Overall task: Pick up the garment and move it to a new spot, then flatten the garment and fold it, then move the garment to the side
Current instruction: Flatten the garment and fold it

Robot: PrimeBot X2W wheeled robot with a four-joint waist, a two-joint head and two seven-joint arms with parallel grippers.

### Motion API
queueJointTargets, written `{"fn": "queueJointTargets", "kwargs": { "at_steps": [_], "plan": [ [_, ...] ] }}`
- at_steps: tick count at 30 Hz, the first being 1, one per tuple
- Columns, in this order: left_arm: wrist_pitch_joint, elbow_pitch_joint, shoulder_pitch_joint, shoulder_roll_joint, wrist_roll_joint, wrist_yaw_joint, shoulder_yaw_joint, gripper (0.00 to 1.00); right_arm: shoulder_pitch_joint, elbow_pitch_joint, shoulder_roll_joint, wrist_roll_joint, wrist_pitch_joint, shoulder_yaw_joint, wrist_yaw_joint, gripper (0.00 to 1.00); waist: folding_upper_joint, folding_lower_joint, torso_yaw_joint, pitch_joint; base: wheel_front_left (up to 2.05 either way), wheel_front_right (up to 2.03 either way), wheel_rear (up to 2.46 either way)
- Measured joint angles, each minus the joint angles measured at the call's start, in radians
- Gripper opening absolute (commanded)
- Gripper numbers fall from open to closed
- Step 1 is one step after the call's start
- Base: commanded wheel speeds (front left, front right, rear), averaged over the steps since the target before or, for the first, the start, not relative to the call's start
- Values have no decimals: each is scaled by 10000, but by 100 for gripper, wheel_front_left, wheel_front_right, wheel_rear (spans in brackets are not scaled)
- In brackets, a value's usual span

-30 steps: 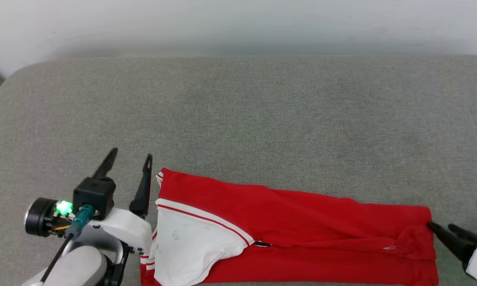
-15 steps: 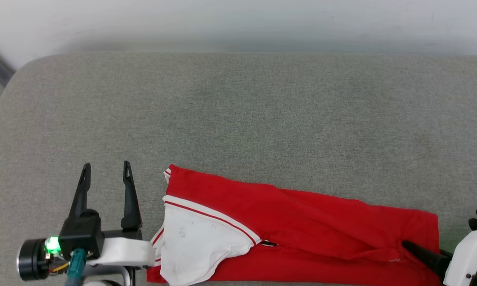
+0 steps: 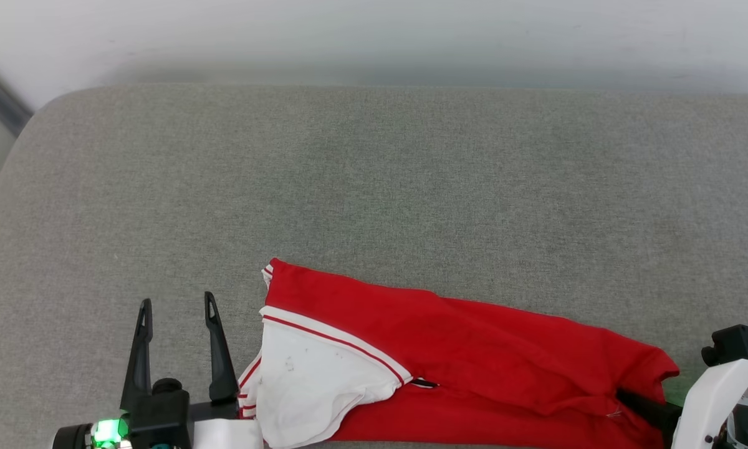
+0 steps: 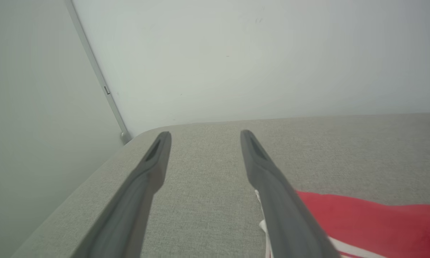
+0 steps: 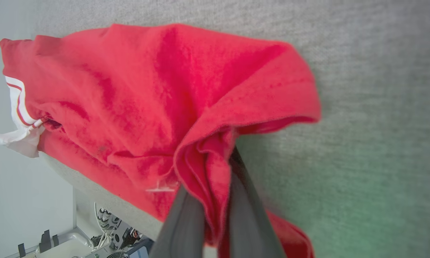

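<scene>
Garment (image 3: 474,349) at the bench's (image 3: 374,187) near edge, right end pinched.
Right gripper (image 5: 211,186) grips the bunched hem; left gripper (image 3: 177,305) stands wide over the bench. Likely a folding step: next, bring the right end over to the left onto the garment.

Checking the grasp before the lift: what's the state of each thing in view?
garment: lying in a long folded strip on the grey cushion, right end bunched and raised.
left gripper: open, holding nothing, beside the garment's sleeve end.
right gripper: shut on the garment's right end.
</scene>
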Motion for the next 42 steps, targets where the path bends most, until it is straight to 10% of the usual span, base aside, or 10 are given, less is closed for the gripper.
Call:
{"fn": "queueJointTargets", "kwargs": {
  "at_steps": [22,42],
  "plan": [
    [0,711,670,-686,1120,-1081,635,100,236,148,-2224,-366,1172,-1787,-4,0,0,0,-167,-796,0,0,0],
    [0,1097,658,-934,1170,-1732,991,100,-1561,-4203,128,-1302,3354,1049,-4,0,0,0,-72,-722,0,0,0]
  ]
}}
